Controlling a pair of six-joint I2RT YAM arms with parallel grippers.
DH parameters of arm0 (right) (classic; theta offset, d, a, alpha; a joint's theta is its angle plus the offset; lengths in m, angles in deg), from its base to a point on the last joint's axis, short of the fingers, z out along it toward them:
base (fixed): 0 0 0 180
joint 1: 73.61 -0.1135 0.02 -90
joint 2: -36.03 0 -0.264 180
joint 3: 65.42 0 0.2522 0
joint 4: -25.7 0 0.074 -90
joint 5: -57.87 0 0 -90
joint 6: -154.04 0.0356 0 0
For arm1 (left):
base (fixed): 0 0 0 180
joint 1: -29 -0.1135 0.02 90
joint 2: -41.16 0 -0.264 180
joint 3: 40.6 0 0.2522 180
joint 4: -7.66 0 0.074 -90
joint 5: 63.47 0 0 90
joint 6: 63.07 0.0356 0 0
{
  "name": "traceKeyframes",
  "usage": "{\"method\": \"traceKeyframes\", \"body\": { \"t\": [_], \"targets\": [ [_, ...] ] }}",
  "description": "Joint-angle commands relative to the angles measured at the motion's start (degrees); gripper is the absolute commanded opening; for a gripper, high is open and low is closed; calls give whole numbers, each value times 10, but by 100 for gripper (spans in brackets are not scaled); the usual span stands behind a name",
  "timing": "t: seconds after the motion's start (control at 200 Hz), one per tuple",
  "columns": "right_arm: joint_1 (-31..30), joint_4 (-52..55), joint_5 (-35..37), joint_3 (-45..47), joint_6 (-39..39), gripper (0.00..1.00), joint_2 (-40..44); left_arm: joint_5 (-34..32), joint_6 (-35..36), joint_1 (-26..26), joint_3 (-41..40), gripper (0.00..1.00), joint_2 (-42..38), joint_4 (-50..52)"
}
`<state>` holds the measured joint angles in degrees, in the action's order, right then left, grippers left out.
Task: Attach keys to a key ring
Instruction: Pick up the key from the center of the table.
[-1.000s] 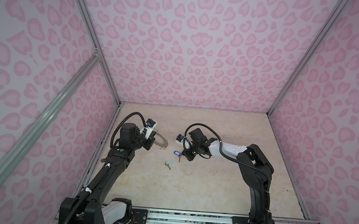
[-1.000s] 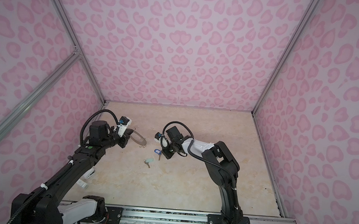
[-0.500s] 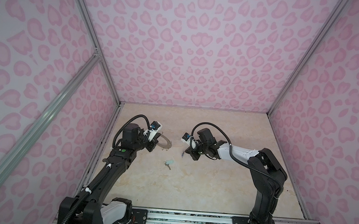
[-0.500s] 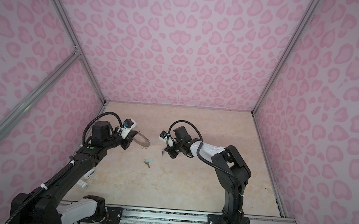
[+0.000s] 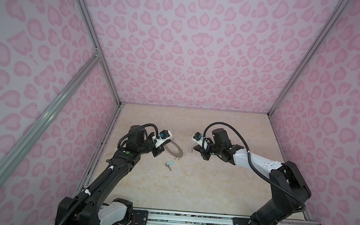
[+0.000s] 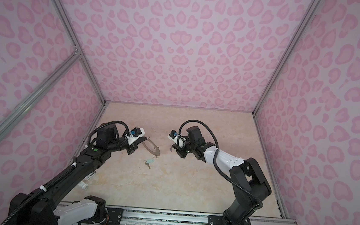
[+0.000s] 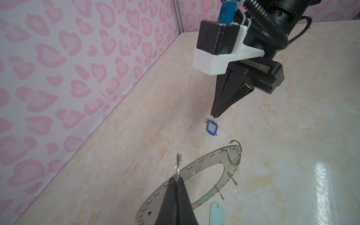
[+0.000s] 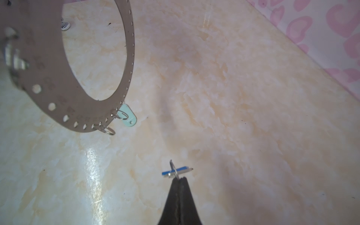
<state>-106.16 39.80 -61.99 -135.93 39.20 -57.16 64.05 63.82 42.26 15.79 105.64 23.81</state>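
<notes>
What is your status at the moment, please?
Left hand shut on key ring, held up. Right hand shut on blue key, apart from ring. Mint key on table. Nothing between them.

A lab test cell is suggested: a beige marbled table (image 5: 190, 185) is enclosed by pink heart-printed wall panels (image 5: 192, 40) in silver aluminium bars (image 5: 88, 27).

Worktop (image 5: 212, 187): pale cream, marbled, glossy in patches. Lying flat on it, mint green key (image 5: 169, 162), about 9 o'clock from centre. Small white ribbed piece (image 6: 84, 184) by the edge, 8 o'clock.
</notes>
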Motion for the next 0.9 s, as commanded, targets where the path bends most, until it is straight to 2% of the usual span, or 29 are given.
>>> {"method": "traceKeyframes", "body": {
  "t": [0.0,0.295,0.64,0.895],
  "targets": [
    [3,-8,19,13,-52,0,32,34,30,11,15,3,8,11],
    [-3,-118,6,81,-113,0,114,46,66,54,51,3,44,61],
    [-26,-197,-7,146,-179,0,156,76,80,101,89,3,92,98],
    [-39,-204,7,162,-201,0,172,91,84,127,110,3,124,122]
  ]
}}
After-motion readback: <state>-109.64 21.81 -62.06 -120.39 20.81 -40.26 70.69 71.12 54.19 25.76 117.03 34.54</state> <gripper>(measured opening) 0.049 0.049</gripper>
